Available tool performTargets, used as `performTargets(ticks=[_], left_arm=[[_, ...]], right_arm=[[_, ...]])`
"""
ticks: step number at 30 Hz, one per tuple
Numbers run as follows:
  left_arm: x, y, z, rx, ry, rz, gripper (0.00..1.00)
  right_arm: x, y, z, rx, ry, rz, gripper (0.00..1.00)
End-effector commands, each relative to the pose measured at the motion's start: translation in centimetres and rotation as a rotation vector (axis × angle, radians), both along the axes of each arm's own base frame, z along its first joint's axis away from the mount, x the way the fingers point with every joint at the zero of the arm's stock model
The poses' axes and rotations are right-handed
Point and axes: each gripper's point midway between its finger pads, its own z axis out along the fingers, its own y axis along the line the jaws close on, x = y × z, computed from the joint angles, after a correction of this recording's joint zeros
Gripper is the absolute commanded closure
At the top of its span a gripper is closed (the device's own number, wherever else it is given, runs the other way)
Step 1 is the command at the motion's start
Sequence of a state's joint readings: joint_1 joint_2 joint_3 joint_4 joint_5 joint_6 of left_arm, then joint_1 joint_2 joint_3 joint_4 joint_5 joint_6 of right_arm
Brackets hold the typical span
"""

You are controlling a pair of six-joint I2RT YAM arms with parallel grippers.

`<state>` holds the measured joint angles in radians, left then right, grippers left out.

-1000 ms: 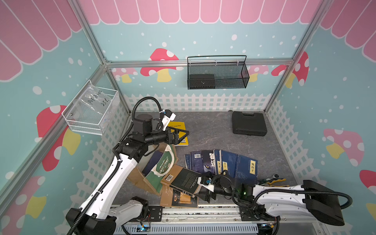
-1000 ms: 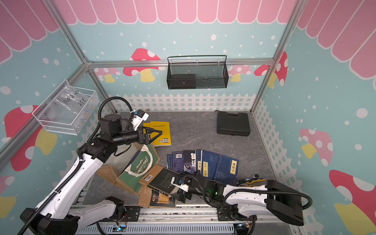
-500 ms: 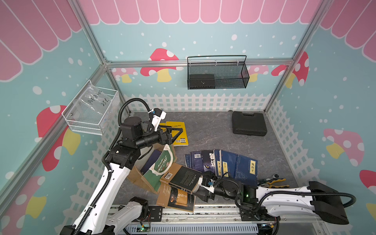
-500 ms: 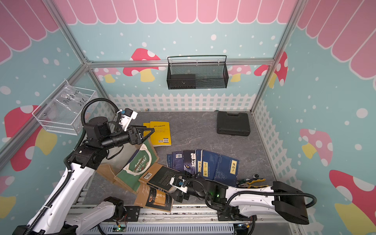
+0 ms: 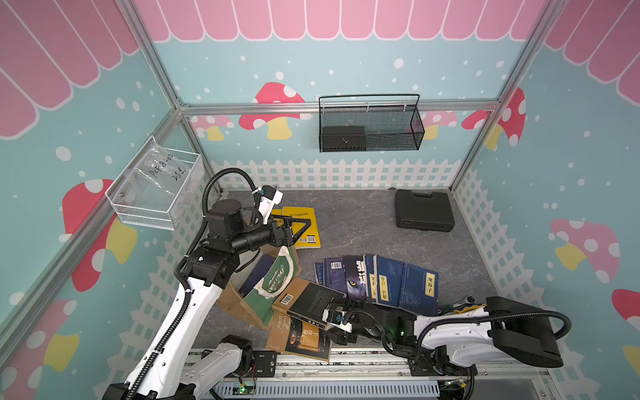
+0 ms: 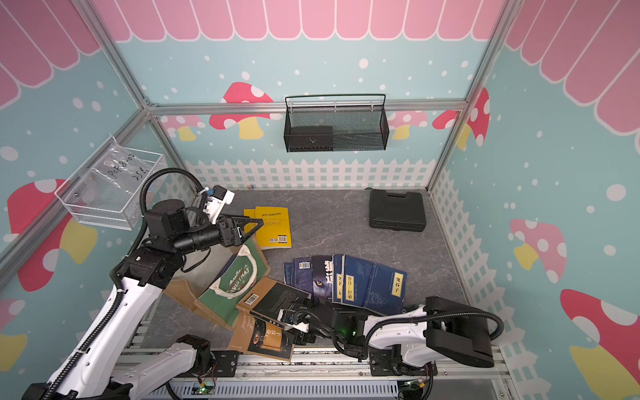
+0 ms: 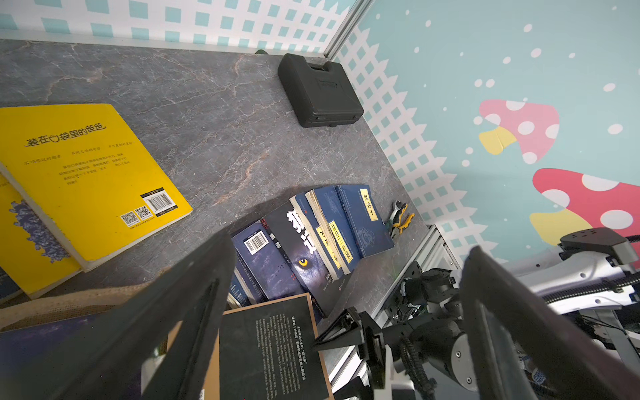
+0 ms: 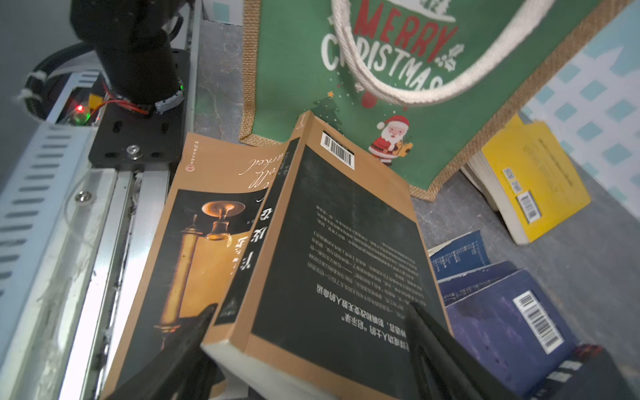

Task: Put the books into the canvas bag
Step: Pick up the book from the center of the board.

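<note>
- Left gripper (image 5: 300, 228): raised over the far edge of the canvas bag (image 5: 258, 302); jaws spread wide, holding nothing.
- Canvas bag: standing upright at near left, green panel facing right. A navy book (image 5: 257, 273) shows in its opening.
- Right gripper (image 8: 311, 310): low at the near edge, jaws straddling the near end of the brown book (image 5: 308, 299). They do not pinch it yet.
- Brown book: tilted, dark back cover up, far end overlapping the bag's panel.
- Yellow books (image 7: 86, 166): flat, just beyond the bag.
- Navy books (image 5: 398, 284) and wolf-eye book (image 5: 354, 282): overlapping row right of the bag, outside it.
</note>
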<state>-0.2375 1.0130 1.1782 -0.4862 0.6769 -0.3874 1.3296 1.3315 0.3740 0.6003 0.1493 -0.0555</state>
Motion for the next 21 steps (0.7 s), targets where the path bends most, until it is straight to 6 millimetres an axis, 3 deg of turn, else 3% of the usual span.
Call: performTargets(ticks=[1, 5, 10, 14, 21], left_arm=[[-0.8, 0.2, 0.7, 0.006, -0.023, -0.009, 0.01], [-0.6, 0.3, 0.5, 0.010, -0.018, -0.008, 0.01], [-0.4, 0.2, 0.4, 0.005, -0.018, -0.013, 0.01], [-0.6, 0.1, 0.7, -0.001, -0.024, -0.025, 0.01], [-3.8, -1.9, 2.9, -0.045, -0.070, -0.239, 0.01]], right_arm=[[2.0, 0.8, 2.5, 0.067, -0.109, -0.095, 0.30], [3.2, 0.5, 3.3, 0.046, -0.200, -0.163, 0.65], [1.5, 1.6, 3.8, 0.007, -0.226, -0.013, 1.00], [0.3, 2.4, 6.3, 0.034, -0.226, 0.083, 1.00], [1.9, 0.3, 15.8, 0.205, -0.124, 0.164, 1.00]])
